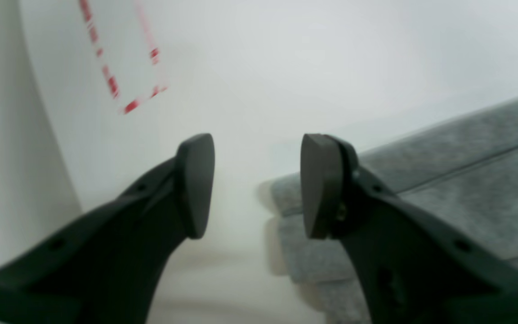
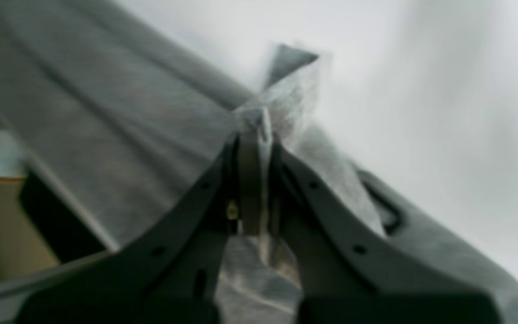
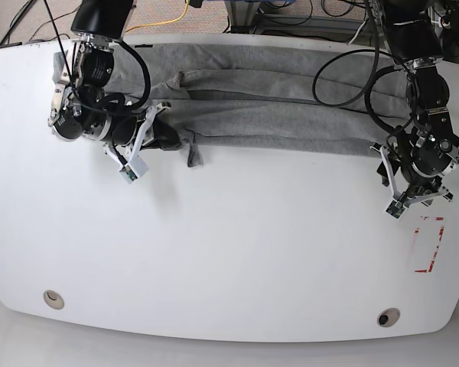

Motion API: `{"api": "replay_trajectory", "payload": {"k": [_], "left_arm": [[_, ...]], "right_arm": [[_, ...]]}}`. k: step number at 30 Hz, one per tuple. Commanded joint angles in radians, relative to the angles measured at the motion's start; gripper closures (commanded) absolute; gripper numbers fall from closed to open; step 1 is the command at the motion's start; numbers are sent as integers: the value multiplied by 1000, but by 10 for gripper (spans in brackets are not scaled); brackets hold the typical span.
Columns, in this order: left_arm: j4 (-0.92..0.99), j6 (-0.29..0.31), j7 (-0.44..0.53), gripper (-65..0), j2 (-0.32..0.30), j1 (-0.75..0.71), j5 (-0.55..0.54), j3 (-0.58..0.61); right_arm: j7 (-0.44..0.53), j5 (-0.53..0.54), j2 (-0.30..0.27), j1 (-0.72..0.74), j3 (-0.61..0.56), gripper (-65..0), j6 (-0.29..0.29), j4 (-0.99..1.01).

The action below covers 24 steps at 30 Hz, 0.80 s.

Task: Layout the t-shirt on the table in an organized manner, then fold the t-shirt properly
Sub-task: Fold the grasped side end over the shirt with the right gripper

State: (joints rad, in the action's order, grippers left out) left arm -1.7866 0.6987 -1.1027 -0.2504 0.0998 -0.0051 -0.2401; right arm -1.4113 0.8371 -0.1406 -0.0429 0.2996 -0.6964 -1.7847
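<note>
The grey t-shirt point(image 3: 275, 99) lies in a long folded band across the far part of the white table point(image 3: 229, 252). My right gripper point(image 3: 177, 142) is shut on a bunch of t-shirt fabric at its near edge; in the right wrist view the gripper point(image 2: 254, 135) pinches a lifted peak of the t-shirt point(image 2: 106, 112). My left gripper point(image 3: 382, 165) is open and empty at the t-shirt's other end. In the left wrist view the gripper point(image 1: 256, 184) has its right finger over the t-shirt's point(image 1: 466, 180) corner, with bare table point(image 1: 286, 67) between the fingers.
A red tape rectangle point(image 3: 429, 245) is on the table near my left gripper, also in the left wrist view point(image 1: 119, 67). Two metal grommets point(image 3: 53, 298) point(image 3: 388, 316) sit near the front edge. Cables lie on the floor behind the table.
</note>
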Motion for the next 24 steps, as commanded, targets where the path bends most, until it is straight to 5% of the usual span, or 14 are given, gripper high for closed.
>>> {"api": "replay_trajectory", "payload": {"k": [1,13,18,22,24], "left_arm": [[-15,-1,16,-287,-11,19,-3,-2],[-15,-1,16,-287,15,18,-3,-2],[-15,-1,16,-287,15,15,-3,-2],[-15,-1,16,-287,15,13,-3,-2],[-15,-1,16,-287,15,13,-3,-2]], "right_arm": [[15,138,-46,-41,-26,-8,-2,-20],[15,259,-110,-131,-93,-29,-2,-20],[15,268,-127,-151,-107,-244,-2,-22],[15,299,-130,-185,-106,-560,-2,-24],[15,333,-138,-196,-106,-650,-2,-24]]}}
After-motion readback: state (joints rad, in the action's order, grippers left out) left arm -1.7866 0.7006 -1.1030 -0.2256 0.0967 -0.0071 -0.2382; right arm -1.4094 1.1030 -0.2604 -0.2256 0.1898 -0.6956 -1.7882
